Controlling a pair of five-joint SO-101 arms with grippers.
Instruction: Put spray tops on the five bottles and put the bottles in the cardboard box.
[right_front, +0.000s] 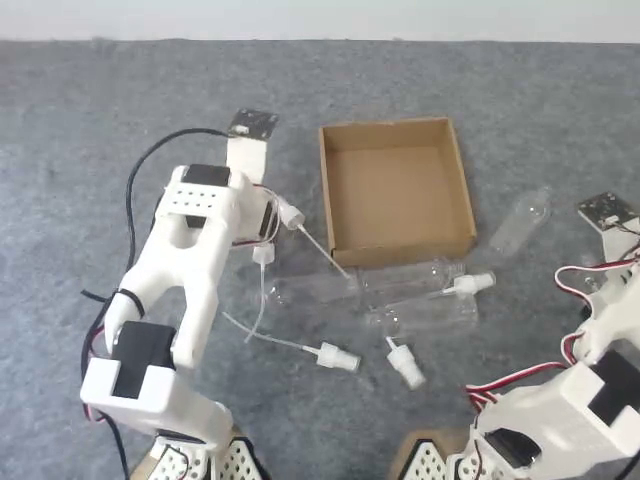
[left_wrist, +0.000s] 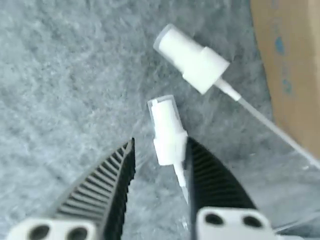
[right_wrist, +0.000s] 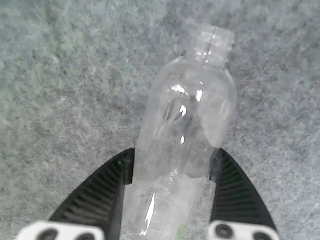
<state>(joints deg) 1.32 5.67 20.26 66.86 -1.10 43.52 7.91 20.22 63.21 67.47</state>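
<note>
On my left wrist feed, the left hand (left_wrist: 160, 150) hangs low over the grey counter (left_wrist: 60, 75) with its fingers spread apart. A white spray top (left_wrist: 167, 132) lies on the counter between them, hard against one finger and clear of the other. A second spray top (left_wrist: 192, 57) lies just beyond it, its thin dip tube running off toward the wall of the cardboard box (left_wrist: 287, 65). From the high camera I see the left arm (right_front: 190, 260) stretched out to that same spot, just beside the box. On my right wrist feed, the right hand (right_wrist: 175, 152) is clamped on a clear bottle (right_wrist: 187, 105), with a pad against each side of its body. Its bare neck points away from the hand, above the counter. In front of the box, three lying bottles (right_front: 410, 275) rest on their sides close together. A third spray top (right_front: 470, 285) sits at their end, but I cannot tell whether it is seated on a neck. A lone bottle (right_front: 522, 220) lies tilted just beside the box's far side from the left arm. Nearer the arm bases, a loose spray top (right_front: 338, 357) trails a long tube, and a shorter top (right_front: 405, 362) lies near it.
</note>
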